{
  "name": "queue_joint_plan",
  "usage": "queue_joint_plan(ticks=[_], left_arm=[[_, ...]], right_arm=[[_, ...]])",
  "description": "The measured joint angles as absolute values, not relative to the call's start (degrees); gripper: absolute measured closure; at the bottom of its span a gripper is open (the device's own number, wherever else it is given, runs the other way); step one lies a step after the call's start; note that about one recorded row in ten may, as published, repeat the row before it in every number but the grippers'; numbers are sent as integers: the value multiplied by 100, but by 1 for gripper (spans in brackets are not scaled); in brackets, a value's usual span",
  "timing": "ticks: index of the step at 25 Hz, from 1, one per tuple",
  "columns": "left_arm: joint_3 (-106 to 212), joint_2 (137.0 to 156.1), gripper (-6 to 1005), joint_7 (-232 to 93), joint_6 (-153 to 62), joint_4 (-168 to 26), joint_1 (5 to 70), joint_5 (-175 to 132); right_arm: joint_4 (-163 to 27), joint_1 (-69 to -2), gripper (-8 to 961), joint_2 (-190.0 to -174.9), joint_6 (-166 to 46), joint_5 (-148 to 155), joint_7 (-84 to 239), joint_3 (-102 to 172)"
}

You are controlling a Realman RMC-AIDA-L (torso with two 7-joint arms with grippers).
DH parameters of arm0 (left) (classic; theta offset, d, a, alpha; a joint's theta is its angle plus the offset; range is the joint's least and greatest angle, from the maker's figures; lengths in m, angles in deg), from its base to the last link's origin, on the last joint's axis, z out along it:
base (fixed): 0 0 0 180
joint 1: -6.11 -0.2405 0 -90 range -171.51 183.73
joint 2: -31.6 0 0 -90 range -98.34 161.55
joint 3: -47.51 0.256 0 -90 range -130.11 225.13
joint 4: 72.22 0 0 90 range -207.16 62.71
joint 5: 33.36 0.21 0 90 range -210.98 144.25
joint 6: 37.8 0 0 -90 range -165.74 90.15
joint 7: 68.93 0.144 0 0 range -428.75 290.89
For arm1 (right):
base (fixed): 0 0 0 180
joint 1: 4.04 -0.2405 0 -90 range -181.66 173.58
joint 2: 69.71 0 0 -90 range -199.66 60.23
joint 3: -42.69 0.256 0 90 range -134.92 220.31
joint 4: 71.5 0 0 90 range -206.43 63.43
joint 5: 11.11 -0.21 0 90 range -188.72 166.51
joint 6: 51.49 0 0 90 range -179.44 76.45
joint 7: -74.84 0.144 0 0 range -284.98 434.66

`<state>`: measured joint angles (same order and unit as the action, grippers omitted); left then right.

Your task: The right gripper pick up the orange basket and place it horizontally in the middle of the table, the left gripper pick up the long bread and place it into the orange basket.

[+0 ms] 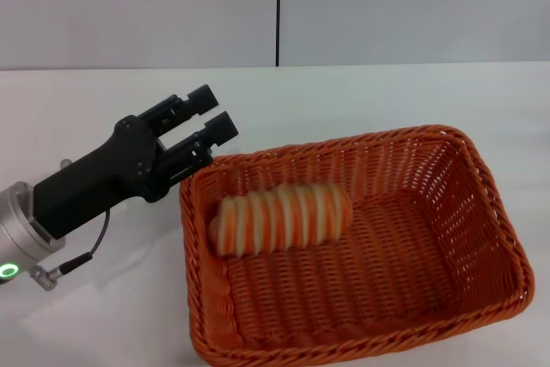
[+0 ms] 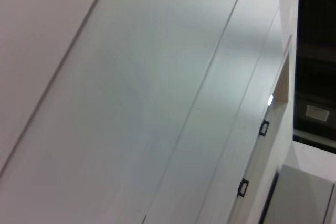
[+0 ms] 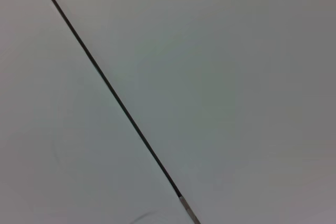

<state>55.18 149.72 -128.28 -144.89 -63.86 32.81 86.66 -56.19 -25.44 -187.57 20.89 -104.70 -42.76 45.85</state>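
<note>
In the head view the orange basket [image 1: 430, 247] lies lengthwise across the white table [image 1: 387, 96], filling the lower right. The long bread [image 1: 279, 217], striped orange and cream, rests inside it against the left end. My left gripper [image 1: 209, 119] hovers just outside the basket's left rim, above and to the left of the bread, open and holding nothing. The right gripper is out of view. Both wrist views show mostly pale wall panels.
A light wall with a dark vertical seam [image 1: 278, 10] backs the table. Bare tabletop stretches behind the basket and to its left under my left arm [image 1: 77, 186]. The basket's front rim runs near the bottom edge of the head view.
</note>
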Motion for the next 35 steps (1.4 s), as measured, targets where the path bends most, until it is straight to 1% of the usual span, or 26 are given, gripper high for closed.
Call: queue_joint_plan(ticks=[2, 3, 4, 7, 9, 10, 11, 12, 14, 17, 19, 20, 21, 24, 34, 35], left_arm=[[5516, 14969, 459, -12833, -14513, -6366, 3194, 8435], [5516, 14969, 345, -12833, -14513, -6366, 3194, 8435], [5512, 14965, 231, -12808, -14511, -6326, 3063, 8117], [5511, 14962, 200, -12753, -14498, -6247, 2912, 7817], [5482, 14956, 179, -12627, -14490, -6053, 2593, 7233], [5482, 14956, 168, -12627, -14490, -6053, 2593, 7233], [5328, 14952, 158, -12499, -14490, -6011, 2384, 6842], [5328, 14952, 169, -12499, -14490, -6011, 2384, 6842], [4854, 14956, 191, -12166, -14467, -6111, 2086, 6343], [4411, 14971, 225, -11941, -14405, -6301, 1904, 6141], [3614, 14987, 247, -11259, -14372, -6825, 1601, 5988], [3614, 14987, 258, -11259, -14372, -6825, 1601, 5988], [3228, 15000, 269, -10694, -14372, -7203, 1467, 5975], [3022, 15005, 378, -10251, -14347, -7498, 1385, 5978], [2998, 14990, 733, -10264, -14322, -7516, 1425, 5972], [2996, 14990, 957, -10265, -14322, -7517, 1425, 5972]], right_arm=[[-5620, -2558, 440, -18757, 2075, -10470, -4280, 4587], [-5621, -2563, 440, -18758, 2072, -10472, -4283, 4592], [-5621, -2555, 440, -18764, 2068, -10490, -4285, 4619], [-5603, -2535, 440, -18768, 2067, -10503, -4285, 4644], [-5565, -2502, 440, -18768, 2075, -10513, -4285, 4698], [-5565, -2502, 440, -18768, 2075, -10513, -4285, 4698], [-5562, -2484, 440, -18756, 2096, -10520, -4285, 4793], [-5562, -2484, 440, -18756, 2096, -10520, -4285, 4793], [-5560, -2466, 440, -18746, 2114, -10526, -4285, 4974], [-5560, -2465, 440, -18743, 2120, -10528, -4285, 5022], [-5559, -2464, 440, -18737, 2123, -10533, -4285, 5065], [-5559, -2464, 440, -18737, 2123, -10533, -4285, 5065], [-5560, -2469, 440, -18737, 2122, -10534, -4285, 5088], [-5559, -2496, 440, -18734, 2089, -10561, -4285, 5150], [-5559, -2479, 440, -18723, 2117, -10592, -4285, 5168], [-5559, -2479, 440, -18723, 2117, -10592, -4285, 5168]])
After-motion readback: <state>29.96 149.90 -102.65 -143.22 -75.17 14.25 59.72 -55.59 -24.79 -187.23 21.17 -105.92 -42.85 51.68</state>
